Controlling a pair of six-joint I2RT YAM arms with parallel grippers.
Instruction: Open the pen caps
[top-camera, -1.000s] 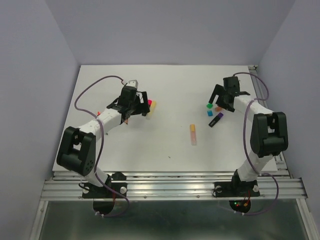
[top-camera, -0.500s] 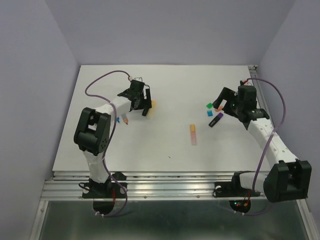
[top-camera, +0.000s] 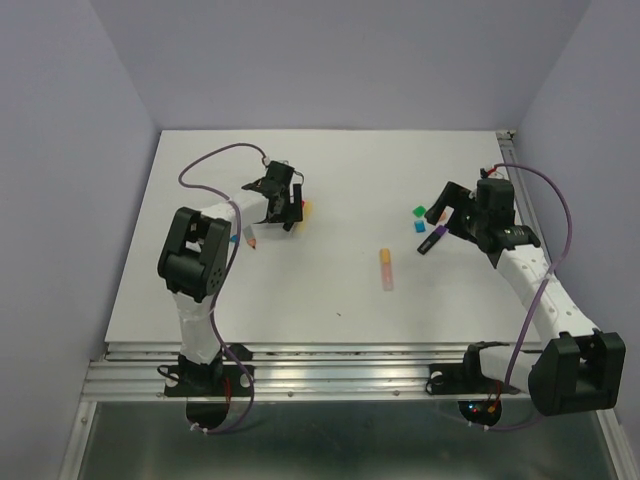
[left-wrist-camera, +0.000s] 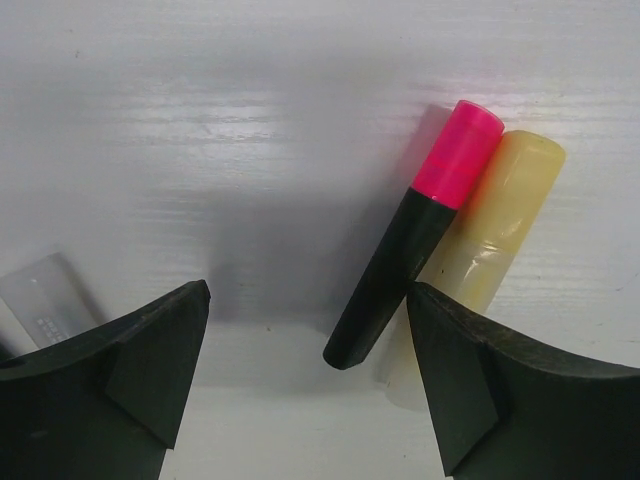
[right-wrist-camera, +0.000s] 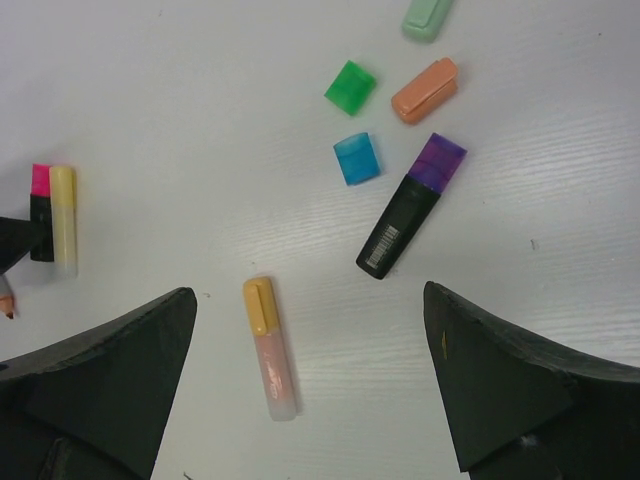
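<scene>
In the left wrist view a black pen (left-wrist-camera: 385, 290) with a pink cap (left-wrist-camera: 458, 152) lies against a pale yellow pen (left-wrist-camera: 500, 230). My left gripper (left-wrist-camera: 308, 345) is open low over the table, and the black pen's tail end lies between its fingers, close to the right one. My right gripper (right-wrist-camera: 310, 390) hangs open higher up. Below it lie loose green (right-wrist-camera: 351, 87), blue (right-wrist-camera: 356, 158), orange (right-wrist-camera: 425, 90) and mint (right-wrist-camera: 428, 17) caps. A black pen (right-wrist-camera: 395, 230) there has a purple cap (right-wrist-camera: 440, 160), and a pastel pen (right-wrist-camera: 275, 365) has a yellow-orange cap (right-wrist-camera: 258, 305).
A pencil (top-camera: 250, 241) and a small blue piece (top-camera: 235, 238) lie beside the left arm. The white table (top-camera: 330, 300) ends at a metal rail along its right side (top-camera: 520, 180). Purple walls stand round the back and sides.
The right arm has swung its elbow outward. The left gripper has shifted closer to the pink-capped and yellow pens. The right gripper has risen beside the loose caps.
</scene>
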